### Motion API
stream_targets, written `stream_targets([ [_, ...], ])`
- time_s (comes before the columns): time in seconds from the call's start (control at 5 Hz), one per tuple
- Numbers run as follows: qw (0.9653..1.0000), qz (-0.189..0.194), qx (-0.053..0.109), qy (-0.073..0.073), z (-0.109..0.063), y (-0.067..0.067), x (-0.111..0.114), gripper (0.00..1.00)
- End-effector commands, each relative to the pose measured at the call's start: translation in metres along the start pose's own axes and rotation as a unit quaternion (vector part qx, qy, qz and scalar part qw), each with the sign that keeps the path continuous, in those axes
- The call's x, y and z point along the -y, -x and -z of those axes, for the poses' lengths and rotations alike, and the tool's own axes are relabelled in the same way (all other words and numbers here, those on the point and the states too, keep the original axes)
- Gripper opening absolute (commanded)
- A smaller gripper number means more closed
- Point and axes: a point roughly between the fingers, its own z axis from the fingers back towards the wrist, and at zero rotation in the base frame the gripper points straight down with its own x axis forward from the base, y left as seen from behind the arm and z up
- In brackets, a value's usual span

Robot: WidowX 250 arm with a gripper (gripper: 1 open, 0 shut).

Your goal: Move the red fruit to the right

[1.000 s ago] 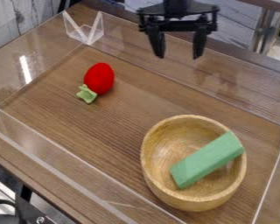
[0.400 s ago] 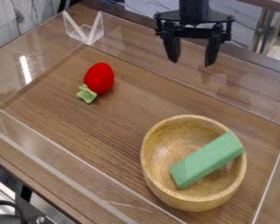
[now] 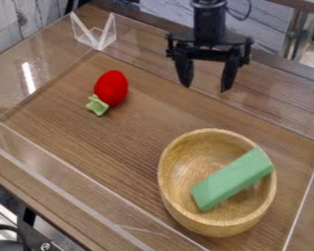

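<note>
The red fruit, small and round with a green leafy end at its lower left, lies on the wooden table left of centre. My gripper hangs pointing down at the back of the table, well to the right of the fruit and apart from it. Its two black fingers stand spread wide with nothing between them.
A wooden bowl at the front right holds a green rectangular block. Clear plastic walls ring the table, and a clear folded stand sits at the back left.
The gripper has come down toward the table and shifted a little to the right, still open. The red fruit, the bowl and the block have not moved.
</note>
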Motion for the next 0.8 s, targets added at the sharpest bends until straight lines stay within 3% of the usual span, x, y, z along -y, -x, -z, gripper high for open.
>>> stream_targets([
  [0.0, 0.9995, -0.003, 0.032, 0.0, -0.017, 0.001, -0.031, 1.0],
  [0.2, 0.9988, -0.011, 0.047, -0.005, -0.021, 0.004, -0.068, 1.0],
  [0.4, 0.9969, -0.03, 0.071, -0.014, -0.03, -0.007, -0.097, 1.0],
  [0.6, 0.9963, -0.034, 0.075, -0.024, -0.031, -0.011, -0.106, 1.0],
])
